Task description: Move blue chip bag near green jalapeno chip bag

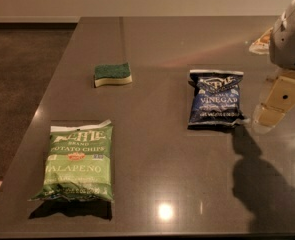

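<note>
Camera view: pincer (278, 103) beside blue chip bag (216, 100), state unclear; sponge (112, 74) well apart

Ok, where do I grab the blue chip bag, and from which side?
Probably from above, closing across the puffed middle of the blue chip bag: it lies flat, label up, so its thin edges hug the table and offer little, while the crinkly body can bunch into a fold. The gripper hangs just beside its right edge, so a short shift over the bag should do.
</note>
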